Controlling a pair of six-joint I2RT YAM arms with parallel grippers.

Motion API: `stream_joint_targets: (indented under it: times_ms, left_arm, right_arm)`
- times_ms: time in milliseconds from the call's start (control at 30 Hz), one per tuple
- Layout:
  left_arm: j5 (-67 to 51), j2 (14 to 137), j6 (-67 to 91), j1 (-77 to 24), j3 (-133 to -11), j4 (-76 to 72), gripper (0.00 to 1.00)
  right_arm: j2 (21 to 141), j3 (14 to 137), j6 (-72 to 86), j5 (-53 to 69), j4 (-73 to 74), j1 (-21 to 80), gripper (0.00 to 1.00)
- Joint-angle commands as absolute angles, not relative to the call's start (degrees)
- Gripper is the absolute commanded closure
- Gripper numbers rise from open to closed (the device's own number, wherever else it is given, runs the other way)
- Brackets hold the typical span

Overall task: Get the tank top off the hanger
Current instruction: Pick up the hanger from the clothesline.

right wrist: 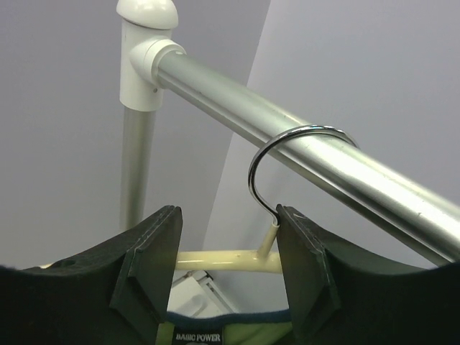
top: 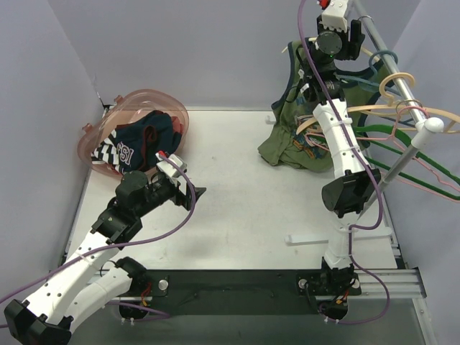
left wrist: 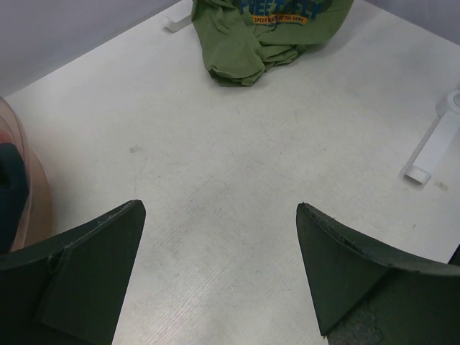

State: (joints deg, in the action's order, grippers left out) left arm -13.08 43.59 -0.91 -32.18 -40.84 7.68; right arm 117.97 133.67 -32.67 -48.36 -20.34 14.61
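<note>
Up at the rail: right gripper [right wrist: 228,223] is raised to the metal rail [right wrist: 323,162], jaws partly spread, pinching nothing.
Right wrist view only: chrome hook [right wrist: 287,140] sits over the rail. The neck of the cream hanger [right wrist: 223,260] shows in the gap, close against one finger [right wrist: 302,273]; can't tell if they touch.
Tank top: green tank top [top: 298,140] hangs from the cream hanger. The wrist view shows its collar label just below the fingers; the top view shows the body draped down, its lower part bunched on the table [top: 237,180].
Left gripper: left gripper [left wrist: 219,215] sits low over the table, jaws spread wide, nothing between them.
Left wrist view only: print on the bunched fabric; white bracket [left wrist: 431,151] lies on the table.
Top view only: pink basket [top: 147,92] with dark clothes [top: 140,140] at far left; spare hangers [top: 392,108] further along the rail.
</note>
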Motion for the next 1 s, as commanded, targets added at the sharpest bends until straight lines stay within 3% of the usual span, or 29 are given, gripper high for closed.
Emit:
stream_joint_targets:
  times_ms: [0, 133, 267, 967]
  left_arm:
    - [-10.99, 43.07, -1.85, -32.43, -41.31, 6.42, 0.03]
    - [-10.72, 43.07, -1.85, -32.34, -41.31, 6.50, 0.03]
    - [-10.46, 42.63, -1.85, -32.34, -41.13, 6.68, 0.03]
    - [-10.63, 43.16, -2.02, -32.43, -41.22, 6.50, 0.03]
  right_arm:
    - [114.97, 133.42, -32.78, -47.02, -26.02, 14.94, 0.44]
    - [114.87, 133.33, -32.70, -46.76, -26.19, 14.94, 0.38]
    - [115.75, 134.74, -33.14, -46.67, -25.40, 14.50, 0.40]
    - [113.65, 132.90, -32.78, -39.12, -28.47, 13.18, 0.78]
